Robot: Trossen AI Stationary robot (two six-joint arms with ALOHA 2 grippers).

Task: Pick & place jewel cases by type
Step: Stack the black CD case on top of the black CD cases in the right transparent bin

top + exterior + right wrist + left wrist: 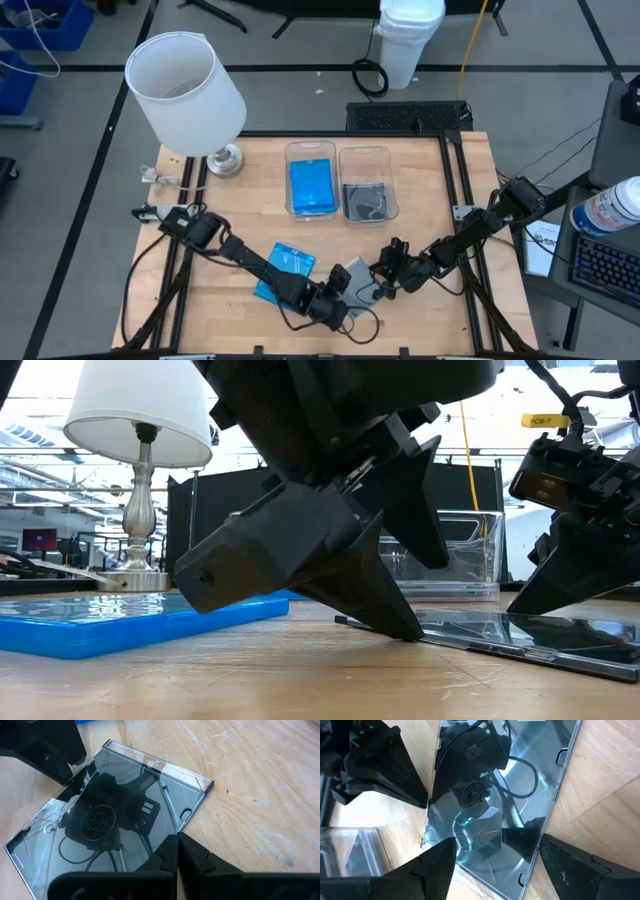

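A dark clear jewel case (107, 815) lay flat on the table (420, 180) near its front edge, turned cornerwise to the table edges; being square, it had no clear long axis. The left gripper (492, 857) straddled it, fingers spread wide over the case's two sides. The right gripper (177, 855) stood pinched shut at one edge, possibly touching it. The high view showed a blue jewel case (283, 272) under the left arm, plus two bins (366, 183) behind, holding blue and dark cases. The low view showed a lamp (140, 470).
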